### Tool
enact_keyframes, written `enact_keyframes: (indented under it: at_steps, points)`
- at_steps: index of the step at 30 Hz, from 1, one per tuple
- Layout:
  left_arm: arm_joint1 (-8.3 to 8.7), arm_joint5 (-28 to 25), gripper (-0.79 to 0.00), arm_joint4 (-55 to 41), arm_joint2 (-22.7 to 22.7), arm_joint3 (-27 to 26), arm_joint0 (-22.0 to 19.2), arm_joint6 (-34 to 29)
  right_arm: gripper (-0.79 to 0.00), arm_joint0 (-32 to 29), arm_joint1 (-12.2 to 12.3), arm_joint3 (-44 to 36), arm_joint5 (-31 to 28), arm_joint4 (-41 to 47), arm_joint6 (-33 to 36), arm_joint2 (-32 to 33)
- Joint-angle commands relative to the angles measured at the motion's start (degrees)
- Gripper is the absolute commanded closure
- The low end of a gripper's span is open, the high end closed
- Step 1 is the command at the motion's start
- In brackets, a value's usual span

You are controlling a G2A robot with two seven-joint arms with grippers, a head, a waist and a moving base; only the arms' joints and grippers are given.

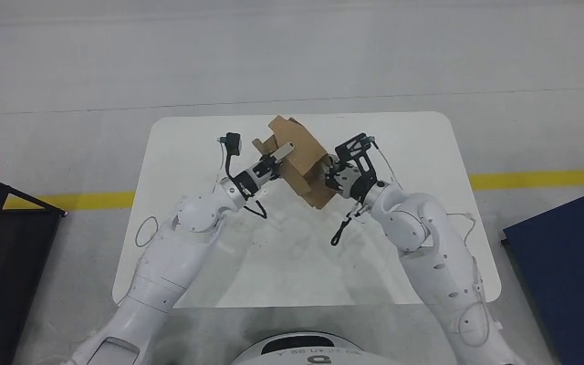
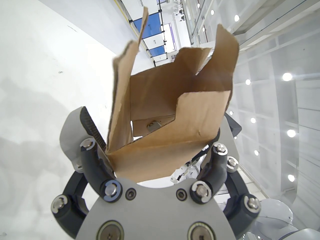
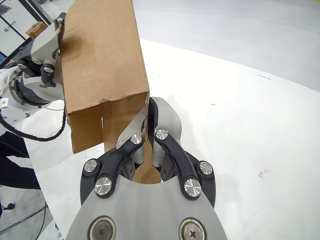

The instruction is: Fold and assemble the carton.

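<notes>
I'm mid-fold with the open carton (image 1: 299, 169) held above the worktop (image 1: 383, 255), left hand (image 2: 156, 121) open around it, right hand (image 3: 148, 116) pinching an end wall; next, I reckon, the loose flaps want folding in.

**COLOUR AND PATTERN FINDINGS**

Carton (image 1: 299, 164): plain brown cardboard, unprinted, inside and out. Table (image 1: 401, 182): white, with a few small dark specks. Right gripper (image 3: 147, 112): silver-grey metal, black links, black ribbed pads (image 3: 154, 113). Left gripper (image 2: 157, 126): likewise silver-grey and black. Floor (image 1: 274, 55): pale grey, crossed by a yellow stripe (image 1: 91, 199).
</notes>
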Motion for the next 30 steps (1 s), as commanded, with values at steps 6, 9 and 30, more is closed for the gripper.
enact_keyframes:
  at_steps: [6,9,30]
  points:
    - [-0.03,-1.8,-0.785,-9.0,-2.1,1.7,0.7,-3.4,0.000,0.7,-0.1,1.8,0.4,5.9,-0.9,0.5]
    - [0.46,-2.2,-0.785,-12.2,-5.0,3.5,1.8,-5.3,0.000,0.4,0.0,2.0,-0.3,9.4,-1.3,1.8]
    - [2.74,-4.8,-0.785,-1.2,-10.8,2.9,5.0,-10.4,0.000,2.4,0.5,4.2,3.5,10.9,-0.1,1.6]
